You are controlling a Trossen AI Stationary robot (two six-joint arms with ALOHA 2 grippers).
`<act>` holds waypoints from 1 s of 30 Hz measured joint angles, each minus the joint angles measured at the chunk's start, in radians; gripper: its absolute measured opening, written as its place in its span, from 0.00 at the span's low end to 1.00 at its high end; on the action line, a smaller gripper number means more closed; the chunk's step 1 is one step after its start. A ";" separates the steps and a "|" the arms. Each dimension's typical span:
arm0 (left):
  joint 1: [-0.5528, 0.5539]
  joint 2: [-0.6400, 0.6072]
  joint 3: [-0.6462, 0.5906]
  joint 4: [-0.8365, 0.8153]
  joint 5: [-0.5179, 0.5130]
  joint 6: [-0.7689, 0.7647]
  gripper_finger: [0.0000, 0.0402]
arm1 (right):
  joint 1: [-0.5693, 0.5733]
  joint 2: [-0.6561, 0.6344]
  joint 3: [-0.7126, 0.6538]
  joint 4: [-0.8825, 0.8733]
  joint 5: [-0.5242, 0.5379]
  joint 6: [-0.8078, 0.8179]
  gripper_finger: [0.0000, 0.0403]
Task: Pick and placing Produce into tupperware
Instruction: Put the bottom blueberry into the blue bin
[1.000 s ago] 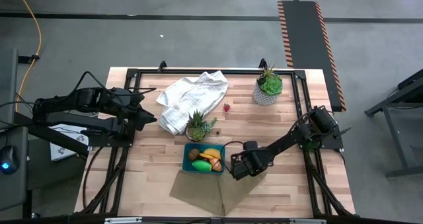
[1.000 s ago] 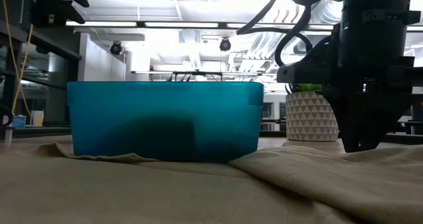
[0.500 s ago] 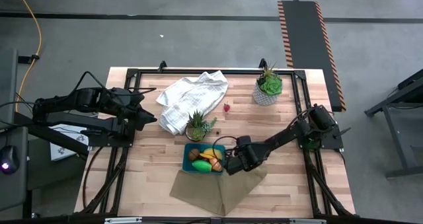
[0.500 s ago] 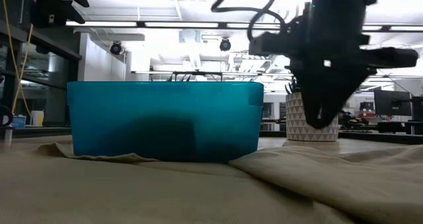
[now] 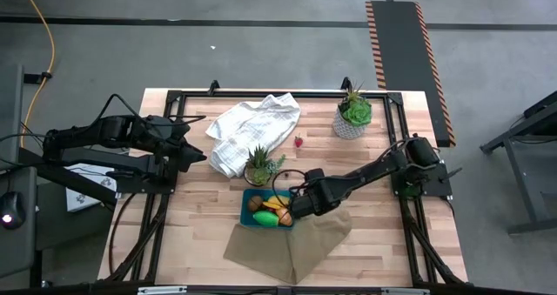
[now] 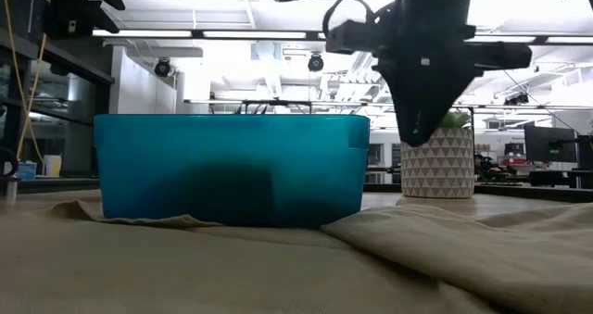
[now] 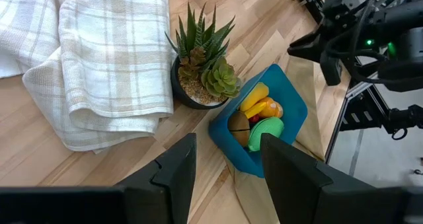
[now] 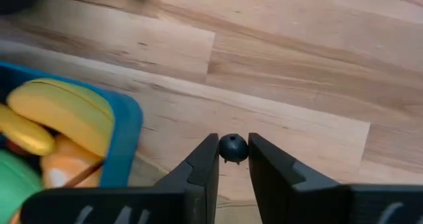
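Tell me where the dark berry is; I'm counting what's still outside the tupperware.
The dark berry is pinched in the right gripper, above the wood just outside the teal tupperware, beside its corner near the banana.

Wooden table (image 5: 200, 217) carries towel (image 5: 252, 130), two potted plants (image 5: 352, 112), tan cloth (image 5: 287, 247).

Wooden counter (image 5: 200, 225) carries a crumpled white checked towel (image 5: 252, 130), a spiky potted plant (image 5: 261, 166) beside it, a second plant in a white patterned pot (image 5: 352, 114) at the far right, tan cloth (image 5: 287, 247) at the near edge.
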 joint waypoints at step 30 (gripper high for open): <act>0.000 0.000 0.000 0.000 0.000 0.000 0.39 | -0.024 0.000 0.132 0.296 0.036 -0.512 0.16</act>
